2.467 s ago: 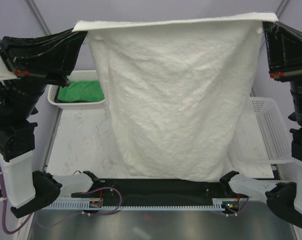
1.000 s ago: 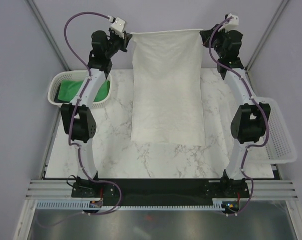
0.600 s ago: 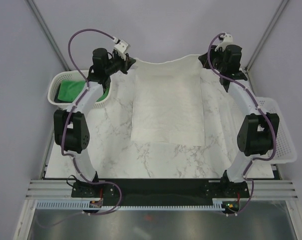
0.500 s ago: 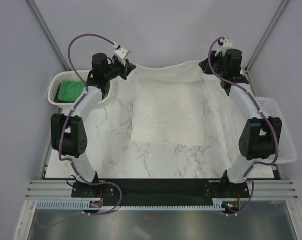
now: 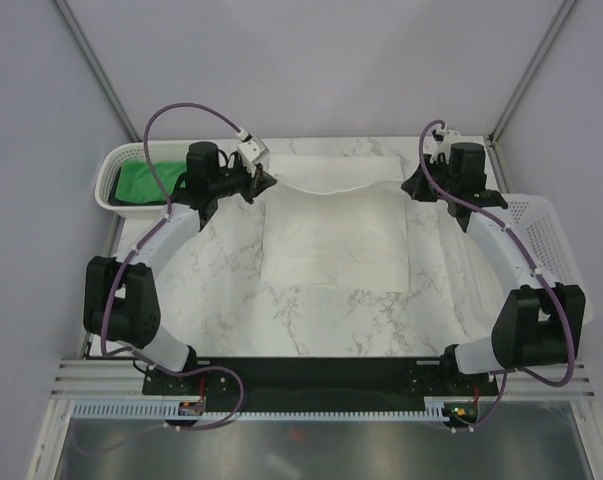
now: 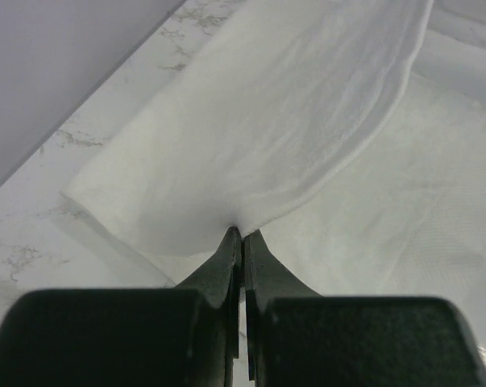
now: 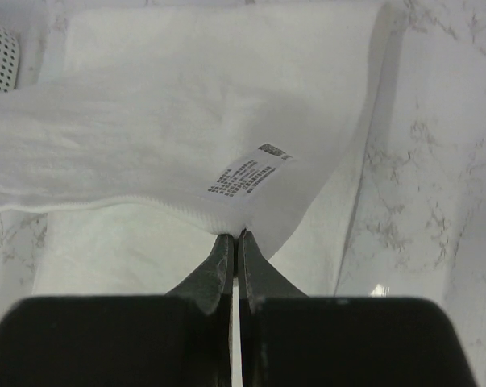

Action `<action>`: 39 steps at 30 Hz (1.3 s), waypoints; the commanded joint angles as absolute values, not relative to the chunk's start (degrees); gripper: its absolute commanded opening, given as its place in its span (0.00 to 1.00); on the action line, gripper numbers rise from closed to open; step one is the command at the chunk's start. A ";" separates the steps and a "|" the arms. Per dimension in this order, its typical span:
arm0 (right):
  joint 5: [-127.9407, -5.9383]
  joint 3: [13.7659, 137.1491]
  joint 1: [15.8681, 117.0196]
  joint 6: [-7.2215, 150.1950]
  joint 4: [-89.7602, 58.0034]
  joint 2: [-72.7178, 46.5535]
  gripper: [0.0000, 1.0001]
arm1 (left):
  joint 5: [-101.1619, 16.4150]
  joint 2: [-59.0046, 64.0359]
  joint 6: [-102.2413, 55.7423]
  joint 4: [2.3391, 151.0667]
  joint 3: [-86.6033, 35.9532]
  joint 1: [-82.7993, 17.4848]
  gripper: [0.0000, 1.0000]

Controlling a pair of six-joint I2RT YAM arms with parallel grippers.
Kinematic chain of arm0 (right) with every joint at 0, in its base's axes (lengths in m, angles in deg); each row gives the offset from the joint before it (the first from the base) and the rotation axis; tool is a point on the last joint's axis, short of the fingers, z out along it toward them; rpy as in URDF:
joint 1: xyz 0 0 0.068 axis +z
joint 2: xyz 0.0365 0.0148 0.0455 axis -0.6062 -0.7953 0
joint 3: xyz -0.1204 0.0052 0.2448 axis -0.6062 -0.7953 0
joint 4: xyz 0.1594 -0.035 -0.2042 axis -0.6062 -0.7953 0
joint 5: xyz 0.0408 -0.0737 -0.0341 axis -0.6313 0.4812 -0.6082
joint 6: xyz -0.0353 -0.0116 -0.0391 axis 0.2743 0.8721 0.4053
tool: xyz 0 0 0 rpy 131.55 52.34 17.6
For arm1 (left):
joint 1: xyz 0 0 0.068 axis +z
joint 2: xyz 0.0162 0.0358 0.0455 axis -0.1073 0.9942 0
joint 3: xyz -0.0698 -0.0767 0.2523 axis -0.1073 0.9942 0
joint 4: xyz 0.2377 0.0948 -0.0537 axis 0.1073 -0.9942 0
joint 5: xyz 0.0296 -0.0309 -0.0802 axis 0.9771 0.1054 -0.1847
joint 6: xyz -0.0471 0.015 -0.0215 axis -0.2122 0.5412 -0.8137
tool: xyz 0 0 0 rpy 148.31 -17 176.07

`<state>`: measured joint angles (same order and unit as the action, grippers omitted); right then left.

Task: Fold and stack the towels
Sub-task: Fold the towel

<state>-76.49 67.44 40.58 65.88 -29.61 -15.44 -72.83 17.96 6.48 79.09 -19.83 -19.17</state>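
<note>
White towel [image 5: 333, 235] is pinched by left claw [image 6: 241, 234] and right claw [image 7: 233, 235] (label [image 7: 249, 171] print illegible).

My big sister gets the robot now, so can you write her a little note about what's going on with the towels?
Left gripper: jaws shut on the white towel, far left corner.
Right gripper: jaws shut on its far right corner, by the label.
White towel: mostly flat on the table, far end lifted and doubling over the rest.
Green towel: in the left basket.
Done: white towel spread out, first fold begun.
Left: finish folding it, fold the green towel, stack both.
</note>
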 commanded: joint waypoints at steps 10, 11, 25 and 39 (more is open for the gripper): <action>-73.63 50.37 41.89 60.02 -35.76 -0.13 0.00 | -65.50 5.34 18.91 67.57 -8.37 -25.75 0.02; -73.10 48.79 41.80 59.59 -36.02 0.75 0.00 | -63.31 3.85 19.44 67.48 -7.31 -26.71 0.02; -71.44 41.57 44.96 56.77 -36.55 1.20 0.00 | -50.82 -0.82 18.74 69.33 3.07 -32.78 0.02; -60.19 59.60 46.37 63.80 -49.91 2.24 0.00 | -35.78 -5.73 19.00 71.70 -1.06 -36.74 0.02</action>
